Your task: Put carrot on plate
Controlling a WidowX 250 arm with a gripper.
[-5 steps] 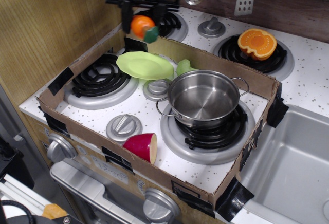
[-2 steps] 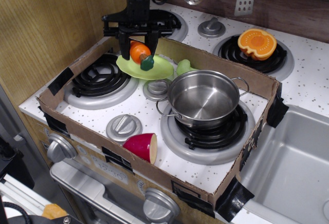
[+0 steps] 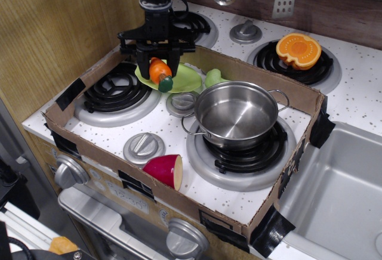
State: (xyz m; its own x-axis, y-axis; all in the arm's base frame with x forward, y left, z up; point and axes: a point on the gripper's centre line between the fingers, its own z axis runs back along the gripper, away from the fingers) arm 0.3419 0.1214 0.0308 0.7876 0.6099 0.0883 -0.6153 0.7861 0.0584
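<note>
Carrot (image 3: 159, 72) is hanging tilted, green stub downward, pinched in the pincer (image 3: 156, 63) right over the lime-green plate (image 3: 186, 80), seemingly being positioned low so it is dropping without rolling off.

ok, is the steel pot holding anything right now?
No, the steel pot shows only its bare shiny inside, while the carrot is over at the lime-green plate under the gripper.

Little readable anywhere: clock-style numbers showed on the stove's front panel, but no labels, brands or numbers on the cardboard, the pot or the utensils.
</note>
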